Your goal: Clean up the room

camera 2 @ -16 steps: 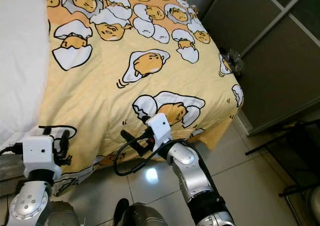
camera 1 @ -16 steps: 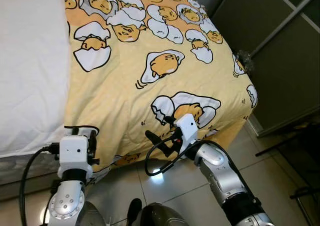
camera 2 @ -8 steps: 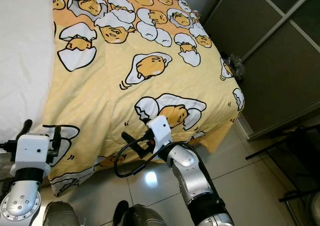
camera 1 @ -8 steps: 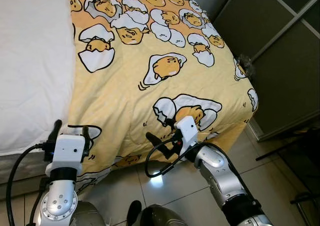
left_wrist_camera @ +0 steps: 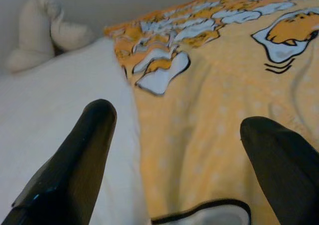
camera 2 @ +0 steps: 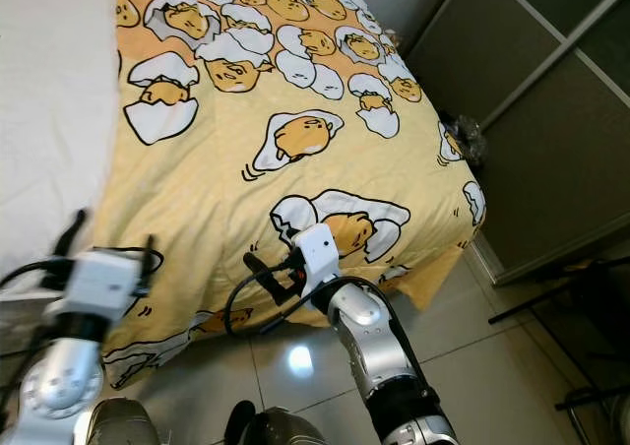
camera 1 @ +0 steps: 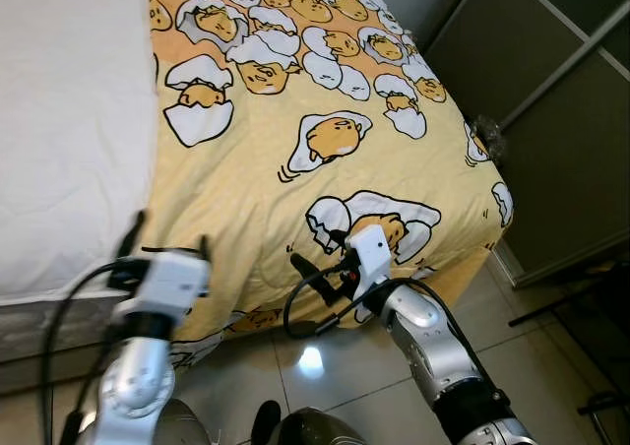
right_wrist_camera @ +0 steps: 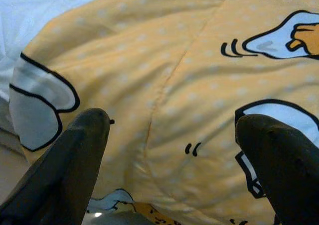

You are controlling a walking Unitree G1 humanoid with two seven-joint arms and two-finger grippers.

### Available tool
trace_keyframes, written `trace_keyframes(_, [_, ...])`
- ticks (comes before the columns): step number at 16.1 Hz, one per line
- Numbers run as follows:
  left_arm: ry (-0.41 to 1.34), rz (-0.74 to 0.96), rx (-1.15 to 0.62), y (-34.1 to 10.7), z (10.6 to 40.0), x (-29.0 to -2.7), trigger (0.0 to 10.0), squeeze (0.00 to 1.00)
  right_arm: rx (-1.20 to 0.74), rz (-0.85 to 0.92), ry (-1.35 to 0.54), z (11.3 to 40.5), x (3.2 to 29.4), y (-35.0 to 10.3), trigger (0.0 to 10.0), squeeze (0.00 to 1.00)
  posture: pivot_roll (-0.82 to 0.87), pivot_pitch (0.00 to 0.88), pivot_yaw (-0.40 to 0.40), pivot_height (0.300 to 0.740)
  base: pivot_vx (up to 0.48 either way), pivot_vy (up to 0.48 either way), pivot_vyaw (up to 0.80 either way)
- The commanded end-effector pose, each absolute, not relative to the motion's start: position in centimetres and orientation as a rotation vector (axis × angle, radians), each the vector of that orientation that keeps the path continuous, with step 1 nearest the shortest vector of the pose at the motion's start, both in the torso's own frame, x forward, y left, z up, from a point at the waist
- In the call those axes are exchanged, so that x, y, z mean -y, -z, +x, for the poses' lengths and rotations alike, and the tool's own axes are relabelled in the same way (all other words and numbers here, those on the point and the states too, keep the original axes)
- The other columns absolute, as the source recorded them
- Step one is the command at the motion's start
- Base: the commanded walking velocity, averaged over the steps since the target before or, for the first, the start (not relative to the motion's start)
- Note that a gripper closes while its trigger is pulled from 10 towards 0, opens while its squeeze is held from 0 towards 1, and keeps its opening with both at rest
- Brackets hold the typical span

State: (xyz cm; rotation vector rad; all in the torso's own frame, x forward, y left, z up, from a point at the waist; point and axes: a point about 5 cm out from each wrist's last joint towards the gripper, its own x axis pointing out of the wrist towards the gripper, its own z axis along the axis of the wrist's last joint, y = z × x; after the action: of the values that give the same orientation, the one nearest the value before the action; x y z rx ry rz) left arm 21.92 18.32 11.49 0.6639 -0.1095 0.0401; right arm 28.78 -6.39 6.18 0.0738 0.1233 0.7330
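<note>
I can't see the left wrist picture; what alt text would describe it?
Two black fingers of the left end effector, spread open, point over a bed where a yellow blanket printed with cartoon eggs meets a white sheet. A cream pillow lies at the far end.

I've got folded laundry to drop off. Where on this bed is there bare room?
The white sheet beside the yellow egg-print blanket lies bare, and so does the blanket itself. It gets crowded at the foot edge, where the left gripper and right gripper hover, both open.

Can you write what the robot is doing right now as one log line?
left gripper: open, at blanket edge | right gripper: open, over blanket | holding: nothing
</note>
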Motion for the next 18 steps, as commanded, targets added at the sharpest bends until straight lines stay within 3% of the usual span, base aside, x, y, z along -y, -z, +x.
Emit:
trace_keyframes(1, [0.011, 0.741, 0.171, -12.1, 21.9, -17.1, 10.0, 1.0, -0.103, 0.106, -0.656, 29.2, 8.1, -6.3, 10.0, 0.0, 0.35, 0.109, -0.321, 0.74, 0.0, 0.0, 0.0])
trace_keyframes(3, [0.001, 0.759, 0.205, -12.9, 22.1, -17.1, 10.0, 1.0, -0.073, 0.137, -0.555, 29.8, 9.0, -6.8, 10.0, 0.0, 0.35, 0.104, -0.321, 0.74, 0.0, 0.0, 0.0])
trace_keyframes(5, [-0.034, 0.673, 0.139, -12.5, 22.7, -17.9, 10.0, 1.0, -0.078, 0.147, -0.508, 30.0, 9.2, -6.6, 10.0, 0.0, 0.35, 0.093, -0.302, 0.74, 0.0, 0.0, 0.0])
trace_keyframes(8, [-0.021, 0.593, 0.096, -12.7, 23.4, -18.7, 10.0, 1.0, -0.053, 0.185, -0.43, 30.4, 9.0, -6.7, 10.0, 0.0, 0.36, 0.085, -0.226, 0.74, 0.0, 0.0, 0.0])
trace_keyframes(9, [-0.021, 0.537, 0.065, -12.7, 23.6, -19.2, 10.0, 0.59, -0.04, 0.204, -0.396, 30.5, 8.9, -6.8, 10.0, 0.0, 0.36, 0.083, -0.197, 0.74, 0.0, 0.0, 0.0])
trace_keyframes(10, [-0.006, 0.515, 0.051, -12.7, 23.8, -19.5, 10.0, 0.0, -0.035, 0.223, -0.364, 30.5, 8.9, -6.8, 10.0, 0.0, 0.36, 0.078, -0.175, 0.74, 0.0, 0.0, 0.0])
trace_keyframes(18, [0.04, 0.608, 0.085, -15.6, 26.0, -21.0, 10.0, 0.0, -0.03, 0.196, -0.354, 31.9, 7.5, -7.1, 10.0, 0.0, 0.4, 0.03, -0.1, 0.74, 0.0, 0.0, 0.0])
